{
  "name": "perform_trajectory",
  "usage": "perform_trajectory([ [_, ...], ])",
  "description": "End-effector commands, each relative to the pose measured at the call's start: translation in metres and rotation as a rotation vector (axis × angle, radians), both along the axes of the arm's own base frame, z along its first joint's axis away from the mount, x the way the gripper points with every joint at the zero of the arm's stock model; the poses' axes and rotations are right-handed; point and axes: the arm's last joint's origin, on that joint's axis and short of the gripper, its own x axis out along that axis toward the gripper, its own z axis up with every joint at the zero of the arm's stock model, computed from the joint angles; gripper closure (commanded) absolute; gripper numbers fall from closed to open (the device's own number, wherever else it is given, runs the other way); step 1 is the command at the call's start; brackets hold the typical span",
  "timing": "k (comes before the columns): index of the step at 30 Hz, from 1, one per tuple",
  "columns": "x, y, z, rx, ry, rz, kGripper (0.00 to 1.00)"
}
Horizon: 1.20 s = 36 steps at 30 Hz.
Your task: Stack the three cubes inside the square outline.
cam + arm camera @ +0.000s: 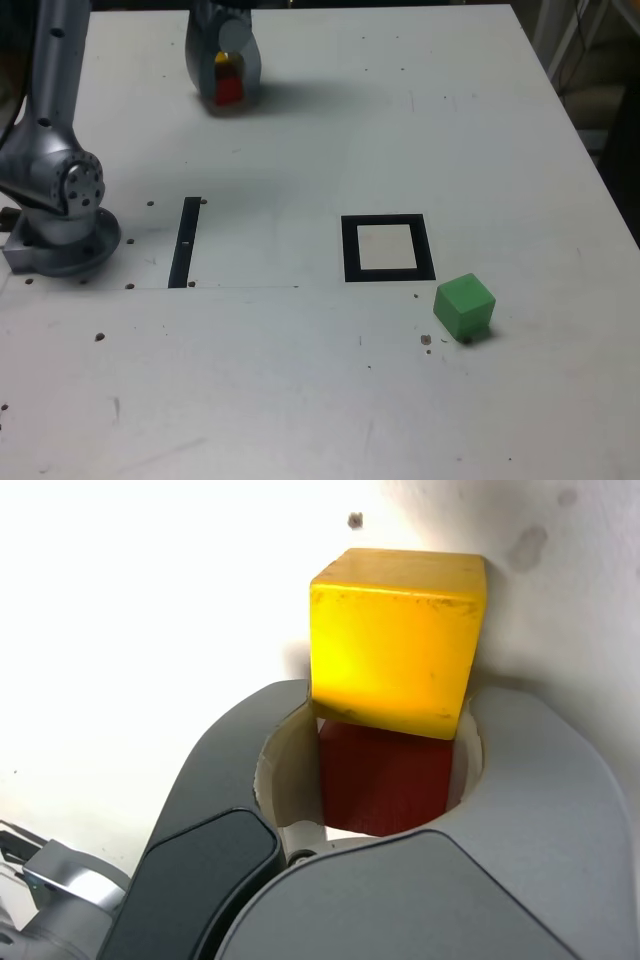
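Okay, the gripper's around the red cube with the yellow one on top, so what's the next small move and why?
Probably lift straight up a little. The gripper looks shut on the red cube, the yellow cube sits on it, and the square outline lies some way off, still without a cube.

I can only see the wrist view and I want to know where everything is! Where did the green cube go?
Observer: The green cube sits on the table, just outside the square outline, near its lower right corner in the exterior view.
Operator: Is anything inside the square?
Observer: No, its pale centre is bare.
Operator: Is my gripper close to it?
Observer: No. The gripper is at the table's far edge, shut on the red cube, with the yellow cube on top.
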Motion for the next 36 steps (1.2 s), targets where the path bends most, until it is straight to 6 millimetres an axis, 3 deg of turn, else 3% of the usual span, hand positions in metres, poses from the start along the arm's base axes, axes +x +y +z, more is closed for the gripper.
perform_trajectory([
  [1, 0.003, -0.007, 0.010, 0.012, -0.007, -0.019, 0.64],
  [9, 0.022, -0.036, 0.027, 0.020, -0.021, -0.101, 0.64],
  [18, 0.051, -0.096, 0.049, 0.067, -0.031, -0.209, 0.64],
  [36, 0.090, -0.189, 0.062, 0.084, -0.053, -0.339, 0.64],
])
